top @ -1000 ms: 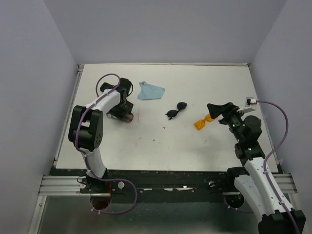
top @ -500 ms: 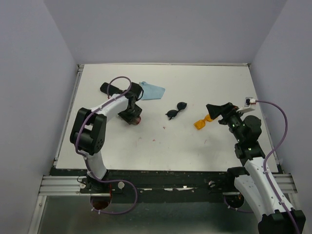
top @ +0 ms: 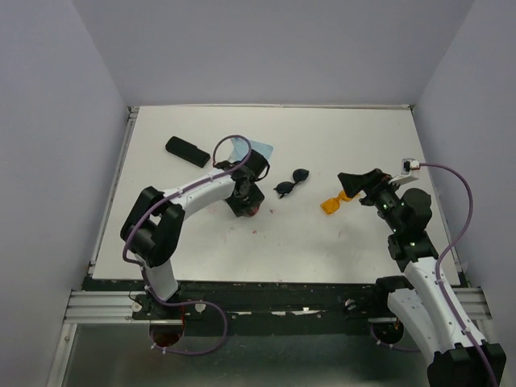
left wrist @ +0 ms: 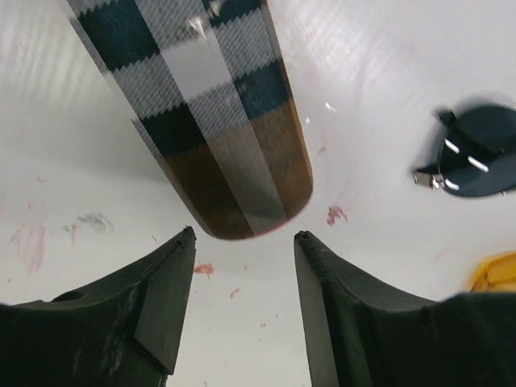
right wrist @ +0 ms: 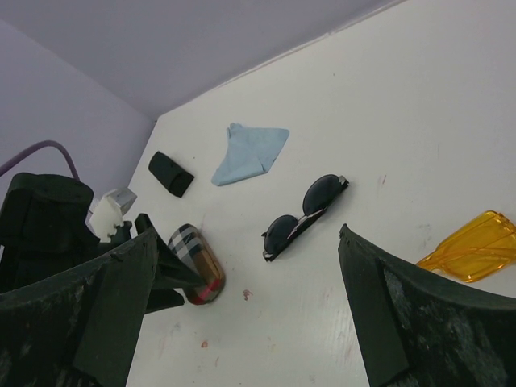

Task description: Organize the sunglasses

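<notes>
White tabletop [top: 363, 137] between pale walls is what I'm working over, and on it I count two pairs of sunglasses. The black pair [top: 292, 183] lies near the middle. In the overhead view its long axis runs on a slant from near-left to far-right. The orange pair [top: 332, 204] lies just to its right on much the same slant, with its far end passing under my right gripper [top: 361, 182].

That gripper hangs over the orange pair with its fingers spread wide and nothing between them. In its wrist view the orange lens sits close in at the lower right, and the black pair lies ahead in the gap. I judge the right arm plainly the nearer one for the orange pair.

The black pair lies between the two arms, with my left gripper [top: 244, 199] just to its left. That gripper has the plaid case [left wrist: 210, 121] at its tips. The fingers stand apart at about the case's width, with its rounded end right at them. I cannot tell whether they pinch it or only bracket it.

Further out I count two cases: the plaid one and a plain black case [top: 187, 151] at the far left, well apart. One blue cloth [right wrist: 250, 149] lies beyond the left arm.
</notes>
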Controlling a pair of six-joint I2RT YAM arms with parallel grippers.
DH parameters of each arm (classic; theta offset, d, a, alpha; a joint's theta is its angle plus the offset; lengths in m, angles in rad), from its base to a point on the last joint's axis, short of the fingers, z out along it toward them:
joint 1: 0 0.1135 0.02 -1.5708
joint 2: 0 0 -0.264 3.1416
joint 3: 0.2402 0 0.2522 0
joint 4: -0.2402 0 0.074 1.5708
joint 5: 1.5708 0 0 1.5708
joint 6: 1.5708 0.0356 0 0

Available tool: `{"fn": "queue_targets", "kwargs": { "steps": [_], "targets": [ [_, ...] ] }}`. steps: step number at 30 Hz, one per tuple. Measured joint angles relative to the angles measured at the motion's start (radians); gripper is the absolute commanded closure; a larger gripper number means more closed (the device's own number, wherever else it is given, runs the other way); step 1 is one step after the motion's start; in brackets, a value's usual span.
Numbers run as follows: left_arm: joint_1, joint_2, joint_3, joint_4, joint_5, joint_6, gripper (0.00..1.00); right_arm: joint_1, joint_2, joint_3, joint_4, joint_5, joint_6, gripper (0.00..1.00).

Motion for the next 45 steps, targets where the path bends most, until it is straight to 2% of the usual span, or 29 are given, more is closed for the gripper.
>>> {"fn": "queue_targets", "kwargs": {
  "steps": [2,5,7,14,21,30,35,45],
  "targets": [
    [-0.03,-0.024,0.0,-0.001,-0.001,0.013,0.33,0.0,0.003,0.0,0.0,-0.003,0.0,0.0],
    [-0.039,-0.07,0.0,-0.008,-0.016,0.021,0.12,0.0,0.004,0.0,0.0,-0.004,0.0,0.0],
    [-0.036,-0.104,0.0,-0.017,-0.042,0.017,0.02,0.0,0.004,0.0,0.0,-0.004,0.0,0.0],
    [0.012,-0.099,0.05,-0.105,-0.119,-0.003,0.02,0.0,0.003,0.0,-0.001,-0.003,-0.001,0.0],
    [0.124,0.023,0.122,-0.133,-0.121,-0.01,0.02,0.0,0.002,0.0,-0.001,-0.003,-0.002,0.0],
    [0.131,0.163,0.239,-0.178,-0.12,-0.018,0.02,0.0,0.006,0.0,-0.001,-0.003,-0.002,0.0],
    [0.13,0.196,0.256,-0.195,-0.112,-0.024,0.07,0.0,0.005,0.0,-0.001,-0.003,-0.002,0.0],
    [0.118,0.24,0.261,-0.213,-0.093,-0.028,0.41,0.0,0.005,0.0,-0.001,-0.003,-0.002,0.0]
  ]
}}
